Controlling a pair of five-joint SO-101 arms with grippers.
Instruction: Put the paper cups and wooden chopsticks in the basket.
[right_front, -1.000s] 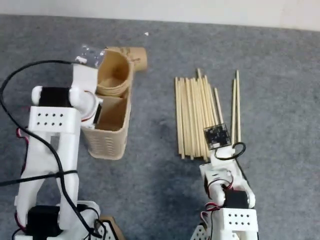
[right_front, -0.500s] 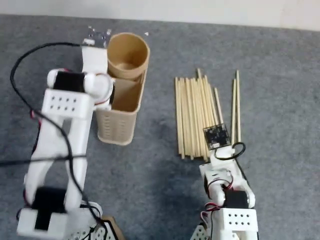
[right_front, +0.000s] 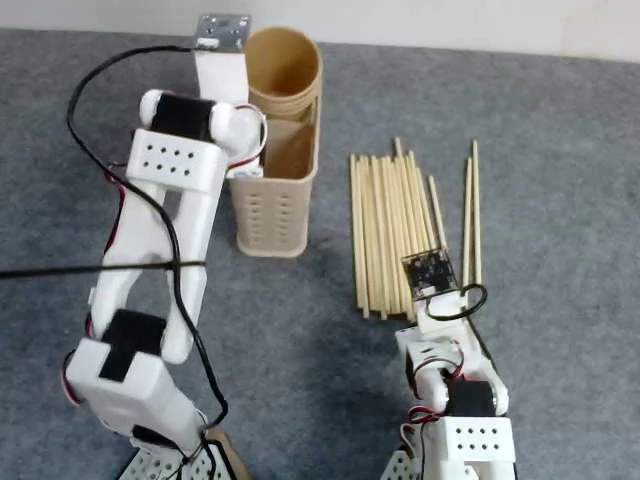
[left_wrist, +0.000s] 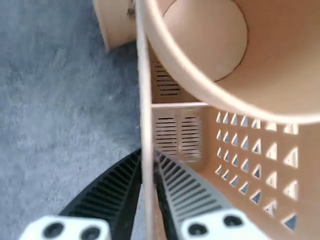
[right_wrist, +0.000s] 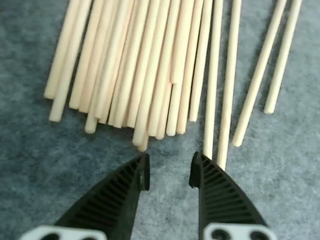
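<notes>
Far left of centre on the grey worktop (right_front: 560, 150): basket (right_front: 270, 215), tan, perforated walls, standing with its mouth up and split into a near and a far compartment. Paper cups (right_front: 285, 70) sit nested in the far compartment, mouths up, rims proud of the basket's top edge. Left arm (right_front: 180, 160) stretches out to the basket's left side. Left claw (left_wrist: 147, 157) is clamped on the basket's left wall at the near compartment, one finger inside and one outside, the thin wall pinched between them. Cannot tell whether the basket's base touches the worktop. Right of the basket, apart from it: wooden chopsticks (right_front: 390, 230) lying flat, running near to far. Most are packed side by side in one bundle; a few singles lie just right of it, two of them a little further right again. Right arm (right_front: 440, 350) is at the near side, in line with the bundle. Right claw (right_wrist: 167, 167) hangs just short of the sticks' near ends, fingers parted by a narrow gap, nothing between them, only worktop beneath.
</notes>
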